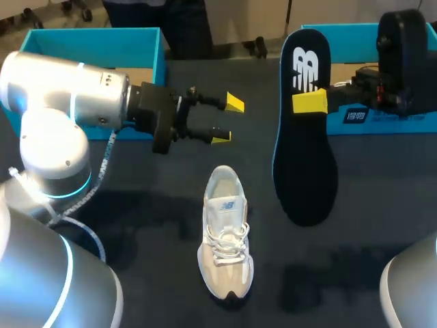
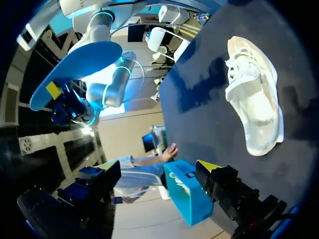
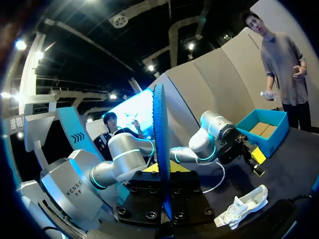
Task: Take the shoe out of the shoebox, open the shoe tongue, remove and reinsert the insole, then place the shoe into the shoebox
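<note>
Right gripper point(image 1: 309, 102) clamps the insole point(image 1: 305, 164) near one end, aloft; shoe point(image 1: 225, 236) lies loose on the table point(image 1: 136, 225), left gripper point(image 1: 227, 120) wide, empty, clear of it; risk: unbraced shoe skids and the insole buckles on reinsertion.

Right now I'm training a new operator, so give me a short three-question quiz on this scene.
1. True or false: the insole lies inside the shoe.
2. Which one holds the insole? A: left gripper. B: right gripper. C: neither.
3. Fill in: the left gripper's fingers stand ___.
Key: 1 false, the insole is out of the shoe; 2 B; 3 open, with nothing between them.
</note>
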